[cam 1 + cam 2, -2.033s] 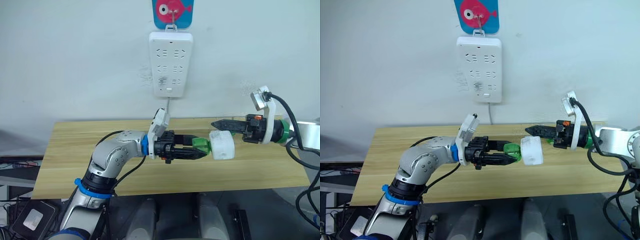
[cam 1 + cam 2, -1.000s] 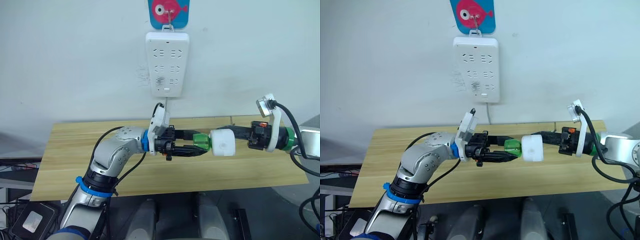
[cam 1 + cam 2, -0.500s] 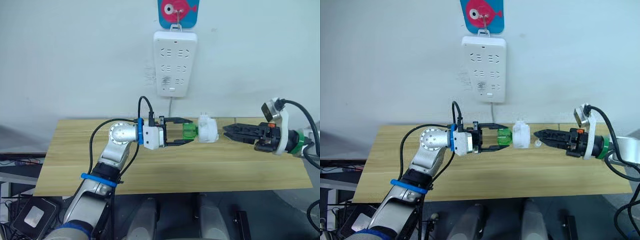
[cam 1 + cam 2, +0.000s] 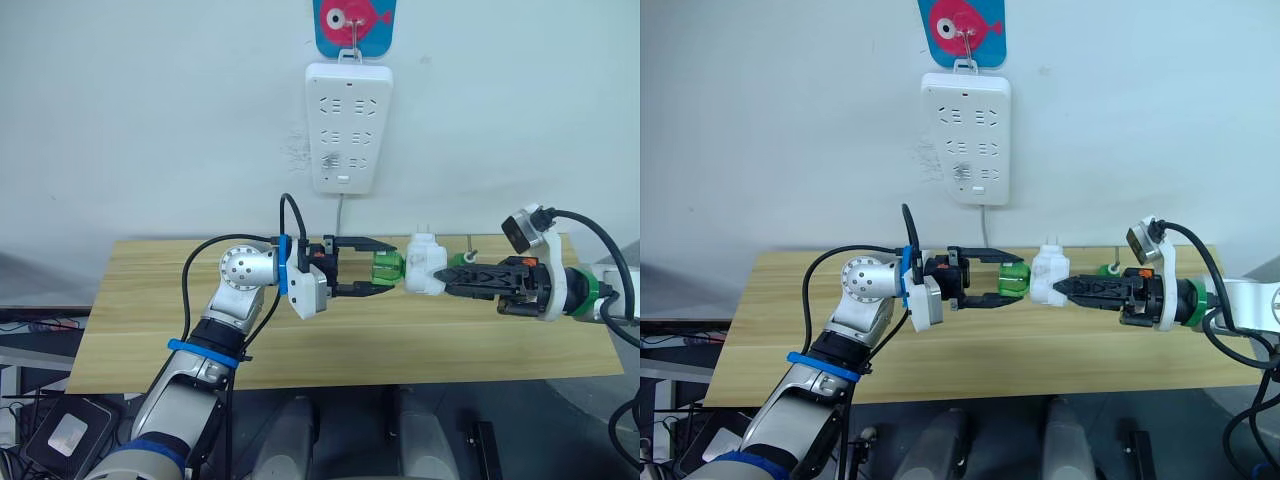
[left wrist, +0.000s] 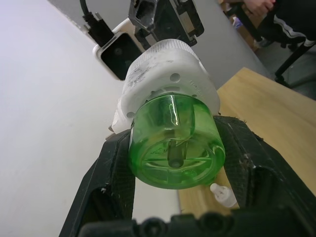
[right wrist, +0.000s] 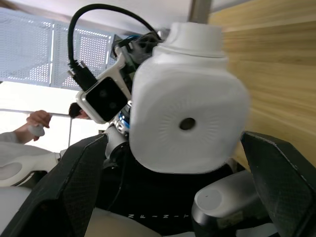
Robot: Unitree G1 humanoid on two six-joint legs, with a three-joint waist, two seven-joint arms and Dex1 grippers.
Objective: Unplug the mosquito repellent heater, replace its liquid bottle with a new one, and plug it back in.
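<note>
The mosquito repellent heater (image 4: 425,266) is a small white rounded unit with its plug prongs pointing up, held in mid-air over the table. A green liquid bottle (image 4: 386,268) sticks out of its left end. My left gripper (image 4: 383,268) is shut on that bottle, and its black fingers (image 5: 116,173) press both sides of it. My right gripper (image 4: 447,278) is open at the heater's right face. In the right wrist view the vent-hole face of the heater (image 6: 187,123) sits between the wide-spread fingers (image 6: 84,182), which stand clear of it.
A tall white power strip (image 4: 346,128) hangs on the wall under a blue and pink fish hook (image 4: 354,24). The wooden table (image 4: 150,310) runs below both arms. A small green and white item (image 4: 464,259) stands on it behind the right gripper.
The right gripper went from shut to open, drew back from the heater, then came in again around its face. The left wrist turned, bringing the heater's prongs upward.
</note>
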